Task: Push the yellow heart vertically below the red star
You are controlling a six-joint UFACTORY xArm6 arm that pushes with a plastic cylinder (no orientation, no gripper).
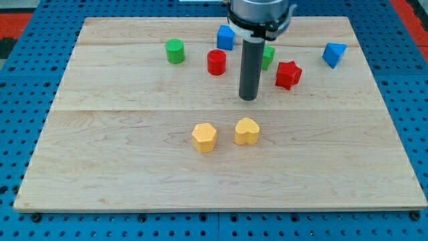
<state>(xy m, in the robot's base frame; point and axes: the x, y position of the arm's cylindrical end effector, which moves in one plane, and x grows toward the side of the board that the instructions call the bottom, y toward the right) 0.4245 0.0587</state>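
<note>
Yellow heart (247, 131) sits mid-surface (100, 167), long axis unclear; red star (288, 74) near the top edge; my tip (248, 99) between them, touching neither.

No readable text, label, brand, number or sign anywhere: none on the wooden board (134, 167), none on the coloured blocks around my tip (248, 99), none on the blue pegboard (20, 100) beyond.

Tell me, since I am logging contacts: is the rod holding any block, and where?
Nothing is held. My tip stands free on the board, above the yellow heart and left of the red star.
</note>
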